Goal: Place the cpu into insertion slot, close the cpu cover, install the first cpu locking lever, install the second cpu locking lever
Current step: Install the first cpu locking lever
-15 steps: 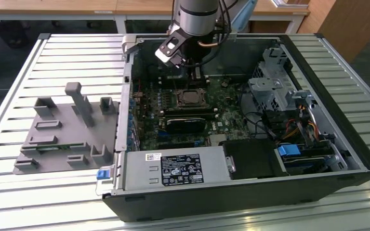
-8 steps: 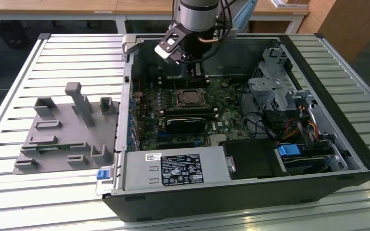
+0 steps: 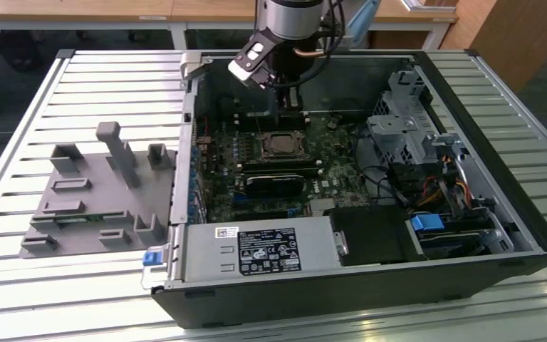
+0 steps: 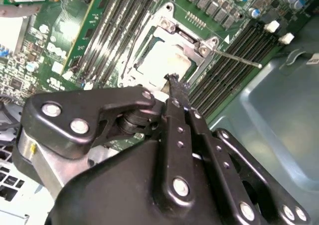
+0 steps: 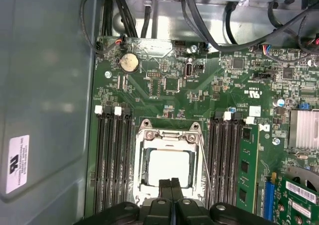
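Observation:
The cpu (image 5: 169, 166), a silver square, lies in the insertion slot (image 3: 278, 144) on the green board inside the open case. The cpu cover (image 5: 169, 135) lies flat around it, its cut-out showing the chip top; both also appear in the second wrist view as cpu (image 4: 164, 58) and cover (image 4: 193, 40). A thin locking lever (image 5: 205, 172) runs along one side of the socket and angles away from it, its free end (image 4: 249, 62) over the memory slots. My gripper (image 5: 171, 181) hangs just above the chip's edge, black fingertips pressed together with nothing between them.
Long black memory slots (image 5: 112, 160) flank the socket on both sides. Case walls, a drive cage (image 3: 402, 135) and cables crowd the exterior view's right; a power supply (image 3: 254, 249) sits in front. A grey fixture (image 3: 93, 192) rests on the slatted table outside the case.

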Controlling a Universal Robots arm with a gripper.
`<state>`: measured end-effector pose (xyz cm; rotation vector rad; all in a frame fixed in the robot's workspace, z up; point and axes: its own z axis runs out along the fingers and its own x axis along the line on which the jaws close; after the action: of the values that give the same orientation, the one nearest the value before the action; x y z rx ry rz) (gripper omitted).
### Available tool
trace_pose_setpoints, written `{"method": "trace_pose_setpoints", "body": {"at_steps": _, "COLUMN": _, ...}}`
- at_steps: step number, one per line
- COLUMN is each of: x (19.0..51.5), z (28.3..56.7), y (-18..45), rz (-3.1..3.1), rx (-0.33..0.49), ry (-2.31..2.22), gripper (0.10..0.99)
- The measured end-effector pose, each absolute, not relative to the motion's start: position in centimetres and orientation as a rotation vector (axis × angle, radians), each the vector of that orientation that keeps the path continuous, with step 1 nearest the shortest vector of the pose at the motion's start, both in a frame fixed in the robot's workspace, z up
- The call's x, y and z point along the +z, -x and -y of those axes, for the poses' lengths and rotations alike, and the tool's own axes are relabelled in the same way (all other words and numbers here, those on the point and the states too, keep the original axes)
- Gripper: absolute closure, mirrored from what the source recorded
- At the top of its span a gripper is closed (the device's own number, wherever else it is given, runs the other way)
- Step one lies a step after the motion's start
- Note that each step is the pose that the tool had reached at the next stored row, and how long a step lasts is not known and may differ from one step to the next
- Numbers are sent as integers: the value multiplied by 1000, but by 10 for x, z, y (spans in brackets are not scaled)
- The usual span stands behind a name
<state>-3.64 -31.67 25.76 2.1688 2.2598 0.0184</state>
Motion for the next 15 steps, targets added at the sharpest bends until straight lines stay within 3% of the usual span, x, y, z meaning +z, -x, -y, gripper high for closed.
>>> {"method": "trace_pose_setpoints", "body": {"at_steps": 15, "x": 270, "z": 317, "y": 36, "rz": -2276, "rx": 19, "ry": -2152, "gripper": 980}}
